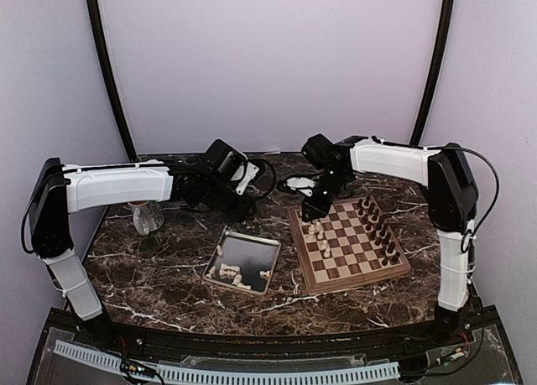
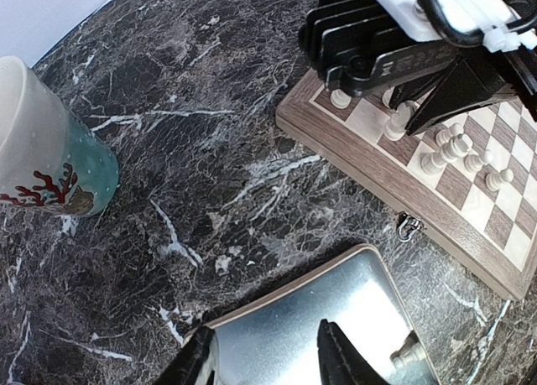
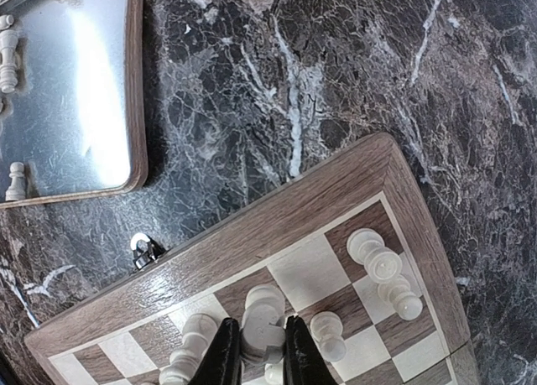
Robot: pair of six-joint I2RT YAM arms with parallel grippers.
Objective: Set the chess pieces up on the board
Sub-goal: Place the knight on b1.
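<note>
Dark veined marble forms the surface [image 1: 168,284], enclosed by pale walls. At far left we note a patterned cup [image 1: 147,217].

Next, the left pincer [image 2: 267,361] hangs over the metal tray [image 1: 252,249], jaws partly apart with nothing between them. Several cream chess pieces [image 1: 232,273] lie on the tray floor. In the left wrist view one of them rests just to the right of the pincer's fingers, not touching them.

Right of the tray sits the board [image 1: 352,283], close beside it but apart. The right pincer [image 3: 262,356] stands at the board's far left corner, jaws nearly closed around one cream piece [image 3: 262,318], which is gripped from both sides directly between the fingertips. We cannot tell whether its base touches the square below. Further cream figures stand just beside the grip, on neighbouring squares along the board's left edge. Dark pieces [image 1: 379,230] occupy the board's right edge.
</note>
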